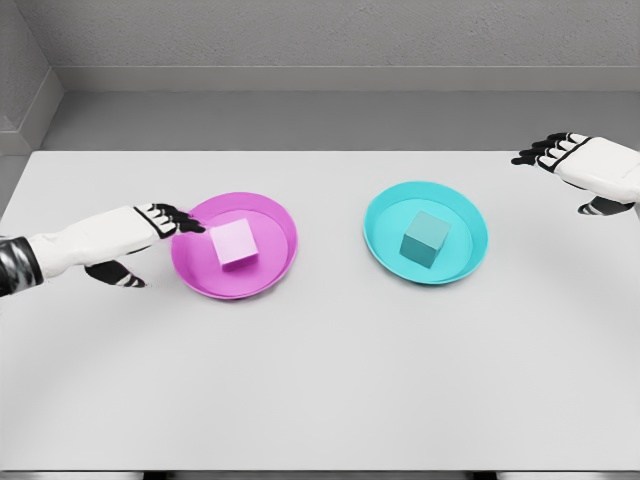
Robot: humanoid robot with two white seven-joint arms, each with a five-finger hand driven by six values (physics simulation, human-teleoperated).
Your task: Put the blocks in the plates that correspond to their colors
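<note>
On the white tabletop point(320, 390): pink block point(233, 243) sits inside pink plate point(270, 215) — teal block point(425, 240) inside teal plate point(390, 215). Left hand point(150, 235) just beside the pink plate's rim, fingers extended, holding nothing. Right hand point(580, 170) at far right — relaxed, empty.

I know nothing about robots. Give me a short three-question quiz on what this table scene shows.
1. True or false: the pink block lies in the pink plate.
2. Which hand is next to a plate's rim? A) left hand B) right hand
3. Fill in: the teal block sits in the ____ plate.

Key: 1 true. 2 A, its fingertips are at the pink plate's left rim; the right hand is off near the table's far right edge. 3 teal.
</note>
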